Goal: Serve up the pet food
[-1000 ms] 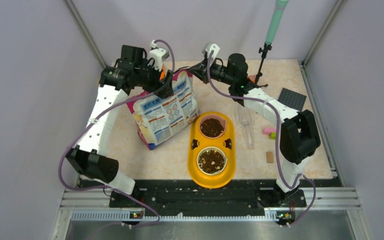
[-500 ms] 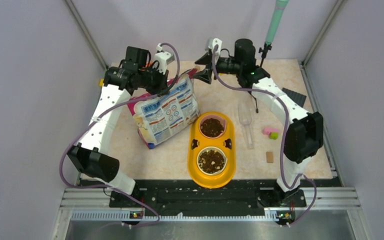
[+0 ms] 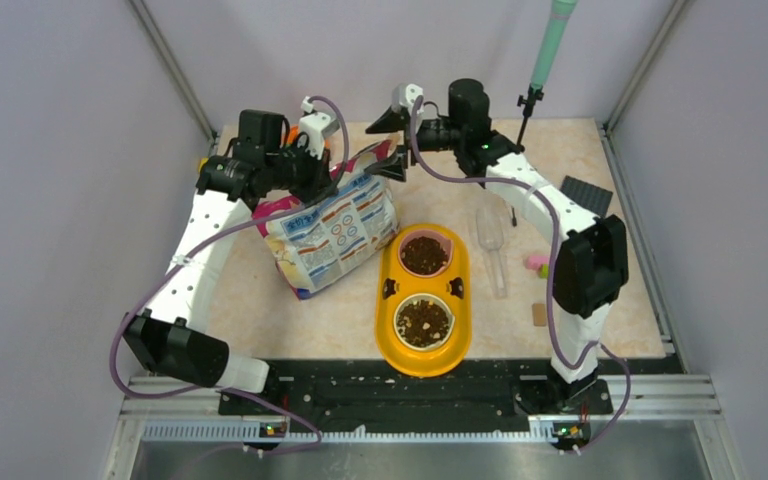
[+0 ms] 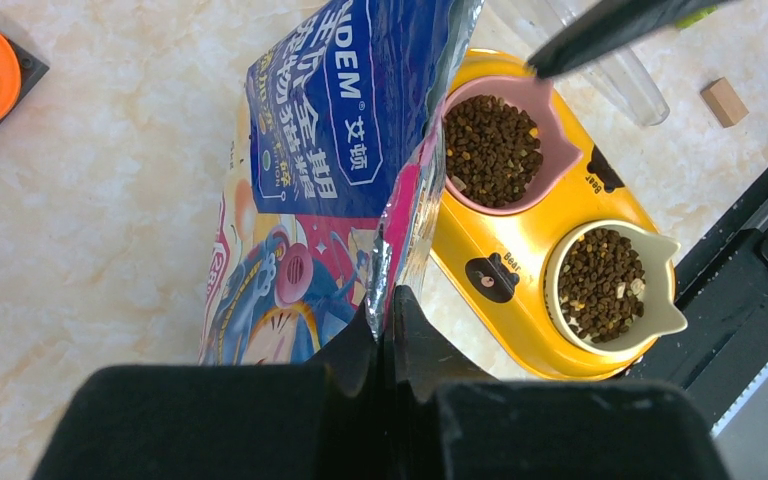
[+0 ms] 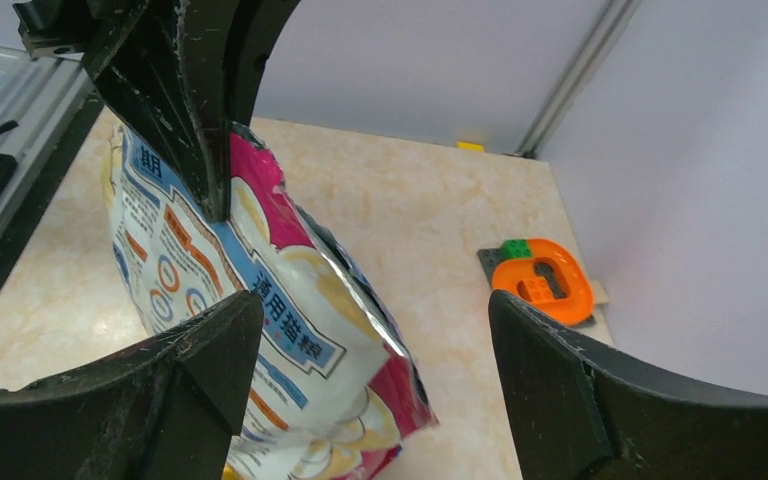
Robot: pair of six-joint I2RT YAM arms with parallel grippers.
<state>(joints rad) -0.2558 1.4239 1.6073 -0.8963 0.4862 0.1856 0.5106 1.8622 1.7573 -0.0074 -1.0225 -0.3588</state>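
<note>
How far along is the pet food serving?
Done: the pink bowl and the cream bowl in the yellow double feeder both hold brown kibble. In hand: the left end effector is shut on the top edge of the glossy magenta-and-blue cat food bag; the right end effector stands open beside it. Left, probably: release the bag and retract.
</note>
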